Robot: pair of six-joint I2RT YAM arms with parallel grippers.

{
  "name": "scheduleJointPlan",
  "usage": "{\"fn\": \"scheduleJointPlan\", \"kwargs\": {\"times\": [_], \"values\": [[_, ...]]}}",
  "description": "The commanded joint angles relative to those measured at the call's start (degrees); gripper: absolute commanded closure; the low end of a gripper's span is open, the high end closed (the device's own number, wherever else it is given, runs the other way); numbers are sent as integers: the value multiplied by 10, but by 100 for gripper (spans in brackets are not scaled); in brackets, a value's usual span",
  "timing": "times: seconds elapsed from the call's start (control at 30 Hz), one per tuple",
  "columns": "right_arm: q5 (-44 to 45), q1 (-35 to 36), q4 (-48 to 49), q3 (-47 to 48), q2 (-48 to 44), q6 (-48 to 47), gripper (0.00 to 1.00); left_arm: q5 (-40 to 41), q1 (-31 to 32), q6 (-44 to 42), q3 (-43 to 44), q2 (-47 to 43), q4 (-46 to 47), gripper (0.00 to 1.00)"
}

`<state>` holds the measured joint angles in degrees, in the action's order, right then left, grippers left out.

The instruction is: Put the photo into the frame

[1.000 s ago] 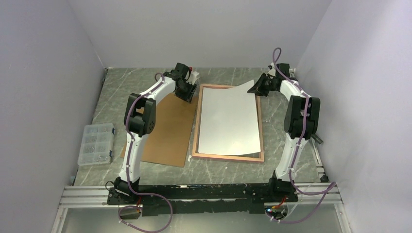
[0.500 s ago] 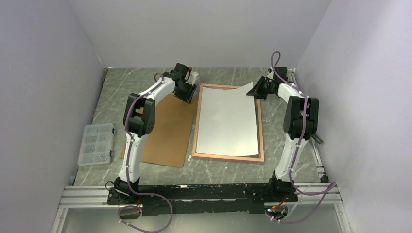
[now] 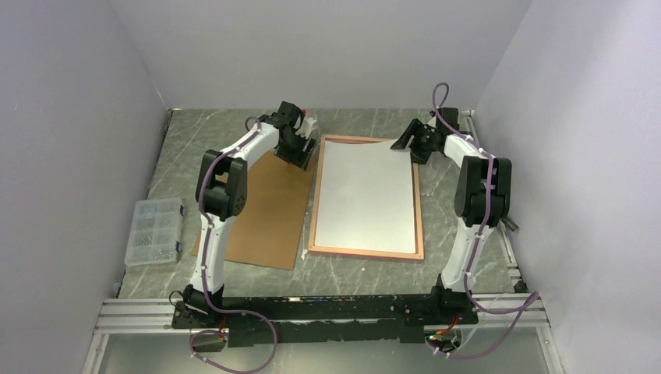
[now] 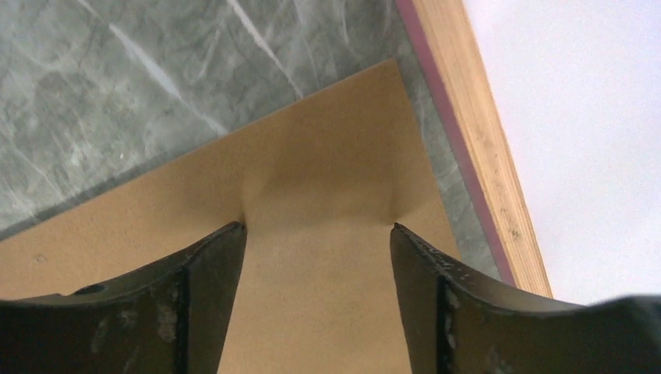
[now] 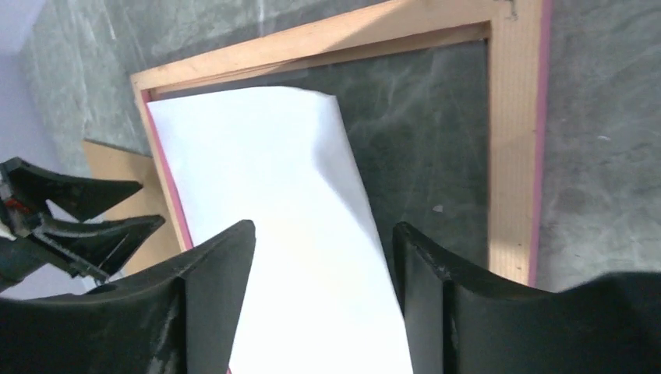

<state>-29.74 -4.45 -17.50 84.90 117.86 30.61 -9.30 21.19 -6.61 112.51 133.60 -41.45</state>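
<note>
While the photo [image 3: 366,191] lies white side up inside the frame [image 3: 365,252] at the middle of the surface [image 3: 351,273], seen from above, the left hand [image 3: 302,154] hangs at the frame's 11 o'clock corner and the right hand [image 3: 404,143] at its 1 o'clock corner. A brown board [image 3: 261,210] lies just beside the frame at 9 o'clock, and a clear box [image 3: 156,231] sits farther out the same way. From the left wrist, the fingers [image 4: 203,296] stand wide apart with nothing between them, over the board's corner; the frame's wooden edge [image 4: 475,132] runs at 2 o'clock, with the white photo beyond it. From the right wrist, the fingers [image 5: 210,296] are likewise spread and empty above the photo [image 5: 273,195], whose corner stops short of the frame's corner, the surface showing through the frame at 3 o'clock.
</note>
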Motion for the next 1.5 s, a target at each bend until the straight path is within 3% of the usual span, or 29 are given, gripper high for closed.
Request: {"fn": "scheduleJointPlan", "kwargs": {"times": [0.0, 0.13, 0.23, 0.37, 0.5, 0.7, 0.87, 0.97, 1.17, 1.47], "values": [[81, 4, -50, 44, -42, -25, 25, -22, -19, 6, 5, -48, -48, 20], [202, 11, -95, 53, -62, -31, 13, -31, -35, 3, 5, -75, -63, 6], [279, 18, -115, 51, -82, -25, 7, -33, -50, -3, -2, -99, -77, 6], [326, 36, -110, 26, -129, -5, 7, -37, -81, -11, -19, -134, -95, 6], [366, 138, -118, 32, -155, 5, 9, -37, -136, -27, -29, -162, -124, 6], [368, 351, -119, 77, -114, 65, 9, 6, -255, -83, -74, -201, -133, 9], [359, 460, -130, 144, -32, 85, 9, 48, -324, -131, -139, -229, -109, 17], [348, 486, -149, 166, 7, 94, 8, 82, -337, -157, -187, -250, -80, 23], [335, 502, -136, 118, 12, 116, 8, 133, -342, -186, -270, -264, -12, 29], [314, 505, -152, 134, 54, 117, 8, 167, -343, -183, -317, -234, 54, 33]]}}
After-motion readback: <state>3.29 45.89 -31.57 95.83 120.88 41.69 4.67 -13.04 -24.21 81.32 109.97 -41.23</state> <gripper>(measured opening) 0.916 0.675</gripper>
